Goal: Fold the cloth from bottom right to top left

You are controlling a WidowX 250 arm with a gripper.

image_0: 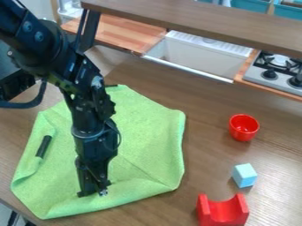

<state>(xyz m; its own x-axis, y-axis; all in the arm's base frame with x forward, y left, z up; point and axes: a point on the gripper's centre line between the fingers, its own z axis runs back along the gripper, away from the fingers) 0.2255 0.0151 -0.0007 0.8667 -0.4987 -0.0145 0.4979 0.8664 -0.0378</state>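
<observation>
The cloth (144, 139) lay on the counter (206, 110), the jaws at its near part, their opening impossible to tell. A good fold called for pinching the bottom-right corner firmly, then drawing it low toward the far top left.

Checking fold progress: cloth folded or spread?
Mostly spread: cloth lies broad on the table, only some edges turned in.
</observation>
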